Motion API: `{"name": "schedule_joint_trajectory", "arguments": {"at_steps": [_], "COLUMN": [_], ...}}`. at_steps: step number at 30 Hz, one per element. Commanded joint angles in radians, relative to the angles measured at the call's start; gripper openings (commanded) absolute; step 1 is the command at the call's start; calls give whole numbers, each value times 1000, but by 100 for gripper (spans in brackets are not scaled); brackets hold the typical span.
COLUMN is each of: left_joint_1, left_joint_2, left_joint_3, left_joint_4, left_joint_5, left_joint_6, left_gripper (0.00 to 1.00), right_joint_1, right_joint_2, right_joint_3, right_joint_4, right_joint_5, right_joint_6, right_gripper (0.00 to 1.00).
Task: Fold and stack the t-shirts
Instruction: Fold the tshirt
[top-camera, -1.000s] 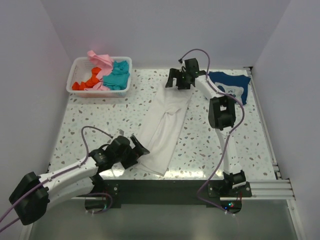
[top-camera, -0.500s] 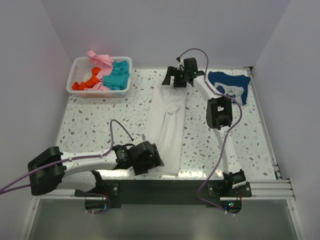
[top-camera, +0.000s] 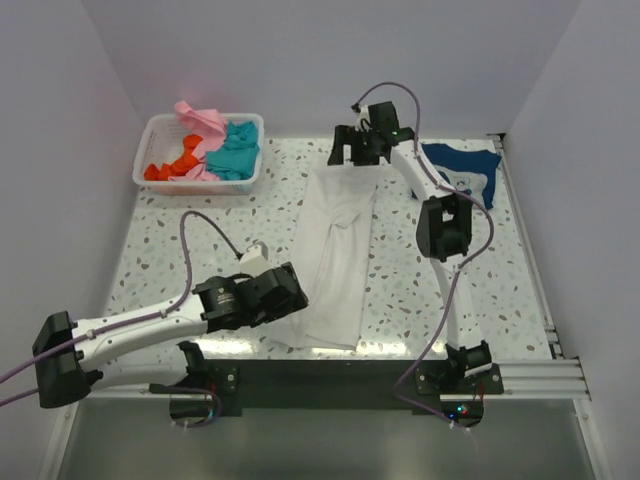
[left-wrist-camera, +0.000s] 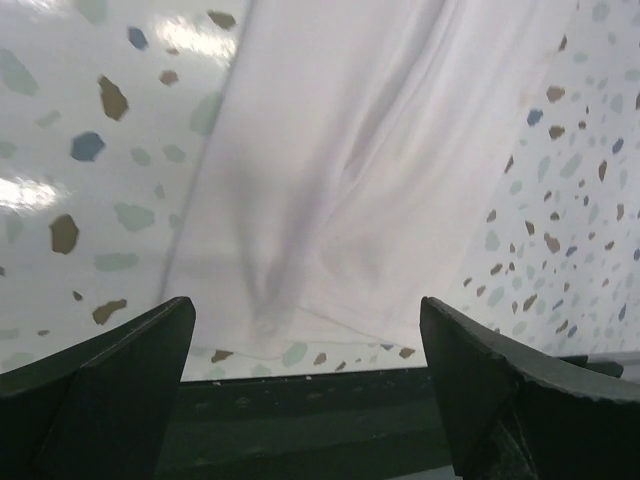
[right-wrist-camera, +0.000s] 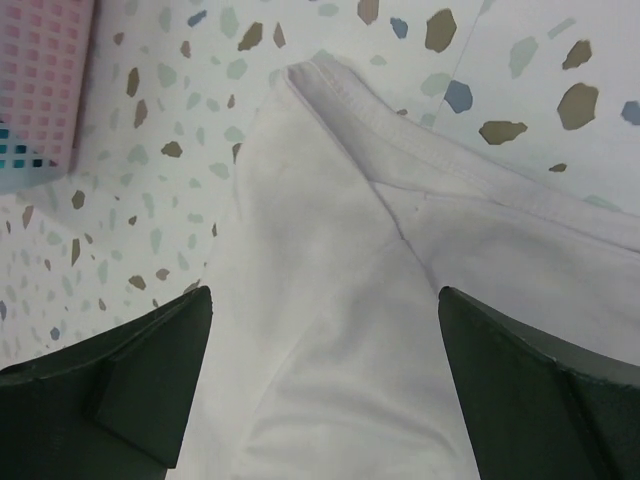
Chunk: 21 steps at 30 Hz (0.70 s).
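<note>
A plain white t-shirt lies folded into a long strip down the table's middle. It fills the left wrist view and the right wrist view. My left gripper is open and empty at the strip's near left edge. My right gripper is open and empty above the strip's far end, near the collar. A navy blue t-shirt with a white print lies folded at the far right. Pink, teal and orange t-shirts sit in the basket.
The white slotted basket stands at the far left corner; its wall shows in the right wrist view. The table's near edge is just below the shirt's hem. White walls enclose the table on three sides.
The left gripper has risen and turned a little near the shirt's near left edge. The right gripper has shifted slightly at the far end. The shirt strip now lies straighter.
</note>
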Motion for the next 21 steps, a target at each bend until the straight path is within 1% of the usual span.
{"name": "schedule_joint_trajectory", "arguments": {"at_steps": [1, 2, 3, 4, 5, 6, 7, 8, 9, 11, 12, 14, 15, 18, 19, 21], "left_joint_1": [81, 112, 172, 190, 207, 238, 255, 270, 304, 338, 371, 393, 411, 425, 428, 427], "left_joint_2": [-24, -34, -40, -44, -49, -47, -47, -46, -44, -43, -43, -46, -46, -47, -52, -69], "left_joint_3": [25, 17, -3, -15, -24, -35, -35, -35, -31, -29, -31, -40, -48, -61, -64, -81], "left_joint_4": [-91, -71, -53, -31, -14, 13, 20, 24, 26, 29, 35, 69, 78, 81, 78, 81], "left_joint_5": [-108, -83, -74, -72, -74, -74, -76, -76, -76, -79, -73, -48, -39, -31, -33, -19], "left_joint_6": [77, 124, 154, 174, 200, 214, 228, 252, 264, 300, 310, 347, 357, 381, 381, 389], "left_gripper": [100, 100, 100, 100, 100, 100, 100, 100, 100, 100, 100, 100, 100, 100, 100, 100], "right_joint_1": [34, 42, 60, 69, 78, 95, 104, 120, 159, 213, 267, 311, 351, 417, 431, 468], "right_joint_2": [-193, -244, -273, -308, -417, -472, -540, -648, -705, -793, -874, -950, -1020, -1131, -1193, -1246], "right_joint_3": [-11, -29, -101, -170, -261, -493, -606, -802, -878, -997, -1093, -1190, -1285, -1465, -1505, -1595], "right_joint_4": [-59, -74, -103, -99, -72, 35, 91, 145, 212, 238, 254, 268, 284, 309, 320, 340], "right_joint_5": [81, 101, 125, 148, 152, 141, 141, 135, 141, 171, 181, 176, 179, 219, 190, 143], "right_joint_6": [-83, -93, -102, -102, -87, -67, -7, 13, 25, 42, 50, 102, 132, 218, 234, 251], "right_gripper": [99, 99, 99, 99, 99, 99, 99, 99, 99, 99, 99, 99, 99, 99, 99, 99]}}
